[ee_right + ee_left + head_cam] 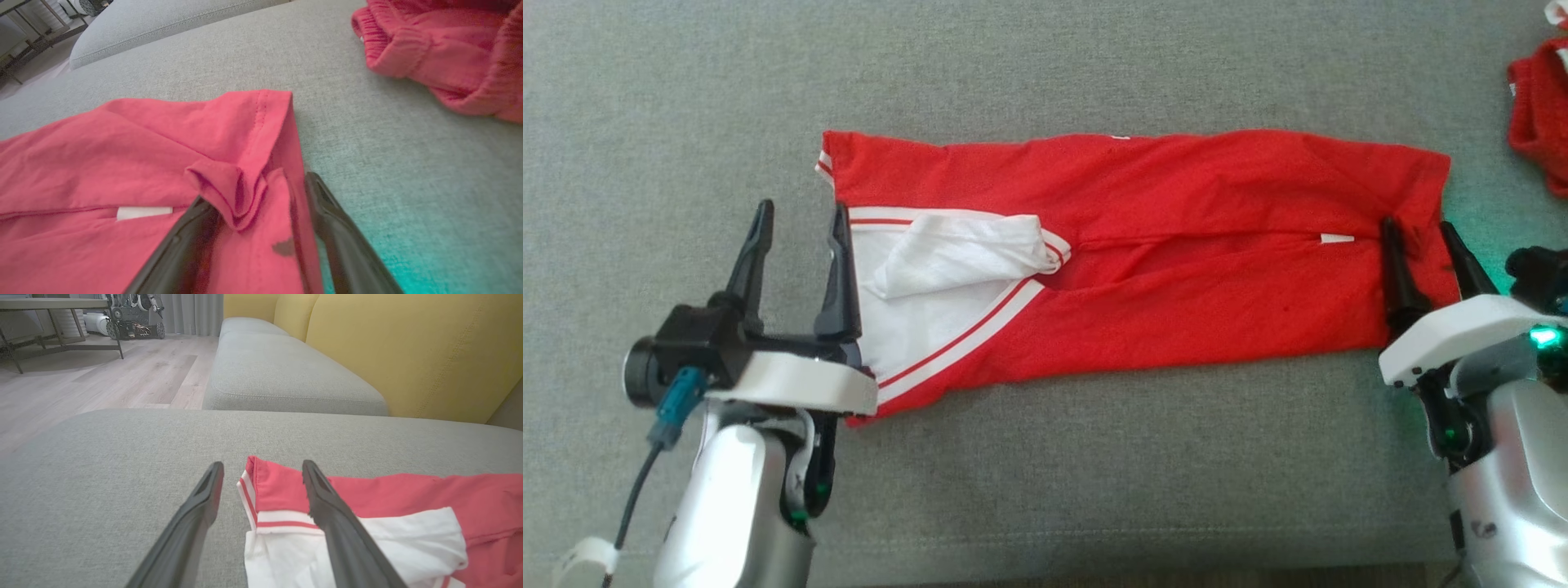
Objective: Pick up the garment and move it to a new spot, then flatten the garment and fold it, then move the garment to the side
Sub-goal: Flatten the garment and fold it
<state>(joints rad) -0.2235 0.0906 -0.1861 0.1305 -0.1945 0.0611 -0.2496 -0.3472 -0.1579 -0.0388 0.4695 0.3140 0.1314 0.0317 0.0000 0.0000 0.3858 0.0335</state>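
We see a red garment (pixel 1143 245) lying flat as a long folded strip across the middle of a grey sofa cushion (pixel 1094 457). Its left end shows a white panel (pixel 931 310) edged with red stripes, with a loose white flap on top. A small white tag (pixel 1337 238) sits near its right end.

Our left hand (pixel 801 208) is at the garment's left end, its two dark fingers spread wide and gripping nothing. One finger is over the white panel's edge and the other over bare cushion just beside it.

Our right hand (pixel 1416 223) is at the garment's right end, also spread wide. In the right wrist view a small raised fold of red cloth (pixel 233 192) stands between its fingers, unpinched. One finger rests over the cloth and the other on the cushion just beside the hem.

A second, crumpled red garment (pixel 1539 114) lies well apart at the far right. Beyond the cushion are a yellow backrest (pixel 408 355) and a wooden floor (pixel 102 375).
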